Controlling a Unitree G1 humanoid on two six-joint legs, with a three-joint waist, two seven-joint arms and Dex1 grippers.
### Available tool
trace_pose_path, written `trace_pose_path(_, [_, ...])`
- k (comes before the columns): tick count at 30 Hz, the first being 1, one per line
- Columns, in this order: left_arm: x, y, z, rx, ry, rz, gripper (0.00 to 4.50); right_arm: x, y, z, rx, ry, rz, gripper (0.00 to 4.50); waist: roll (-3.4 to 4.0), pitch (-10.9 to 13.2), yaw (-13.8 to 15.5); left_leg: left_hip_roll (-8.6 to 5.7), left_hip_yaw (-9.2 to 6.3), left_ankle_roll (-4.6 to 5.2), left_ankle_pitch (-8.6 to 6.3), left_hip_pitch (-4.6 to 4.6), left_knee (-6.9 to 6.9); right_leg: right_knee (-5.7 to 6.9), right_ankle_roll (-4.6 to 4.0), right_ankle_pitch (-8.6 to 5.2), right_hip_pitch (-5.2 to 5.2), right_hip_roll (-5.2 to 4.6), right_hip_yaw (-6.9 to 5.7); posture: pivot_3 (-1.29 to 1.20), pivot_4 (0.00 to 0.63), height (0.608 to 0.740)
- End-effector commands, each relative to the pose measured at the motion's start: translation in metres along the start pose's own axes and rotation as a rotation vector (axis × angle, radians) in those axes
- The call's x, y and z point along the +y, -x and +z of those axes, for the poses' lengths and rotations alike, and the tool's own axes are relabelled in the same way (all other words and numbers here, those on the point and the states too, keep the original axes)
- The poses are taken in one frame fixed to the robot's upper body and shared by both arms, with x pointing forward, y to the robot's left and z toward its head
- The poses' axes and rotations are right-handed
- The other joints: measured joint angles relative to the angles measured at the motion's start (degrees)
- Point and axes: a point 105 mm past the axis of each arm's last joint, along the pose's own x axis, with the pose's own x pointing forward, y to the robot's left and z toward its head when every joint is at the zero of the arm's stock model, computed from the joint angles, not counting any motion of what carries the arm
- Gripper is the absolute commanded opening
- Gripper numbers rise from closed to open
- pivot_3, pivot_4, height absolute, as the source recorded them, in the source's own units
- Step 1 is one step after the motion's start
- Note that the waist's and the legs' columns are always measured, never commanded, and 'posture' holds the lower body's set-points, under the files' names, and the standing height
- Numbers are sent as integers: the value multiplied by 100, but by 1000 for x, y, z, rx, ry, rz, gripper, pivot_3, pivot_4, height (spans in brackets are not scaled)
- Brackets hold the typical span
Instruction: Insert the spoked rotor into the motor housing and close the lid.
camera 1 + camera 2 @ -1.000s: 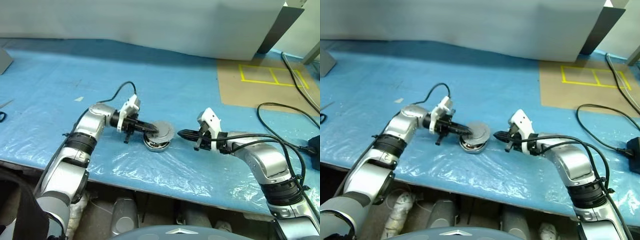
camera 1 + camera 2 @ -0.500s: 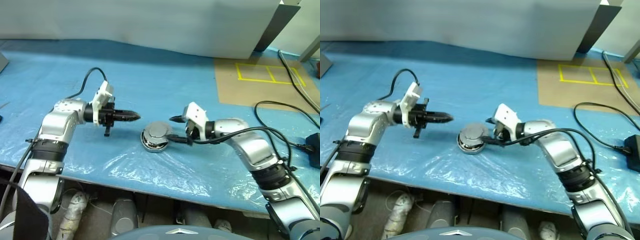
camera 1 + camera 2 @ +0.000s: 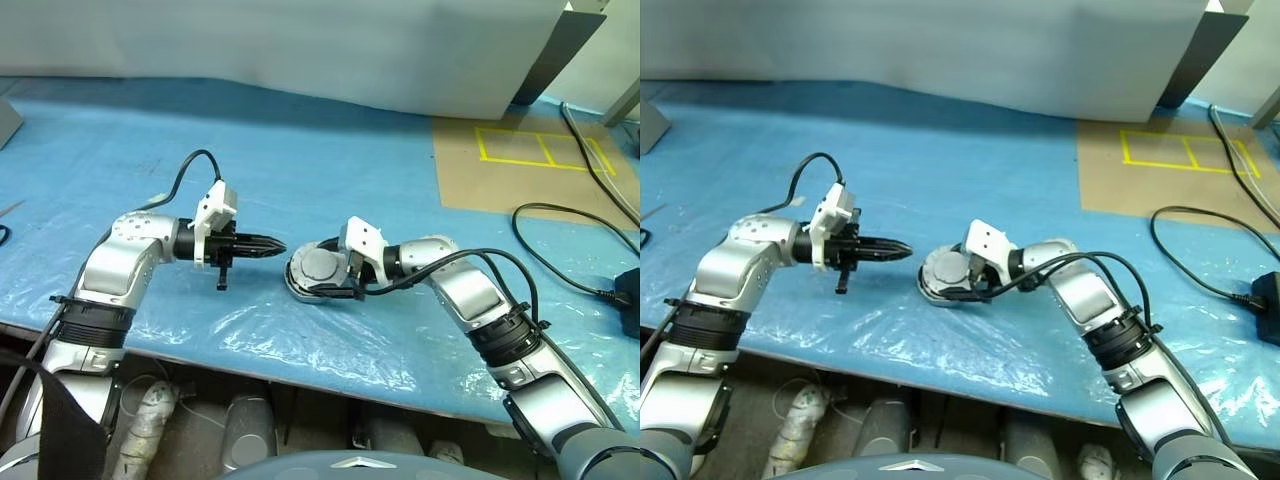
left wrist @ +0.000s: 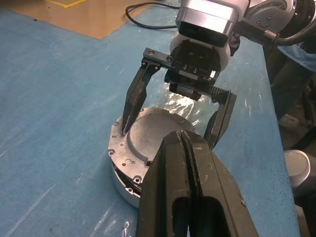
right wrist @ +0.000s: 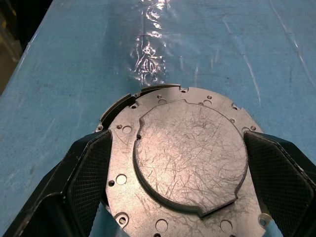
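Note:
The motor housing [image 3: 300,285] sits on the blue table top. Its lid [image 5: 190,163] lies flat on it, plain grey outer face up, a little off-centre, so a dark sliver of rim shows at one side. The spoked rotor is hidden. My right gripper [image 3: 325,270] is open and straddles the housing, with one mesh-faced finger [image 5: 89,170] on either side of the lid. My left gripper [image 3: 275,243] is shut on nothing. It points at the housing from the left, a short gap away, and its closed fingers [image 4: 185,163] show in the left wrist view.
A brown cardboard sheet [image 3: 520,165] with yellow tape lines lies at the back right. A black cable [image 3: 570,235] runs to a black box [image 3: 630,300] at the right edge. Wrinkled clear film [image 3: 290,335] covers the table's front edge. A white board [image 3: 300,40] stands behind.
My left gripper has let go of the lid and drawn back to the left. The lid now lies flat on the housing. My right gripper has opened and moved left around the housing.

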Motion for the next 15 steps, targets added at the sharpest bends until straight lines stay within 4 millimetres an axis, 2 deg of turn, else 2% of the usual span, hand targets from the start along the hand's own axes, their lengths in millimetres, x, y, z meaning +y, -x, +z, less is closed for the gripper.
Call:
trace_pose_path(1, [-1, -1, 8, -26, -28, 1, 34, -7, 2, -4, 0, -45, -33, 4078, 0, 0, 0, 0, 0, 0, 0, 2, 0, 0, 0, 0, 2, 0, 1, 0, 150, 740])
trace_pose_path(5, [0, -4, 6, -29, -28, 0, 34, -4, 3, -2, -9, -60, -29, 2998, 0, 0, 4, -1, 0, 0, 0, 4, 6, 0, 0, 0, 6, 0, 3, 0, 150, 740])
trace_pose_path(12, [2, -5, 6, -33, -28, 4, 34, -6, 3, -4, 5, -57, -50, 2971, 0, 0, 4, -1, 0, 1, 0, 4, 6, 0, 0, 0, 6, 0, 3, 0, 150, 740])
trace_pose_path(15, [-4, -1, 6, -37, -11, -22, 34, -3, 1, 13, -79, -167, -16, 2971, 0, 0, 5, 0, 0, 1, 1, 5, 6, 1, 0, 0, 6, 0, 3, 0, 150, 740])
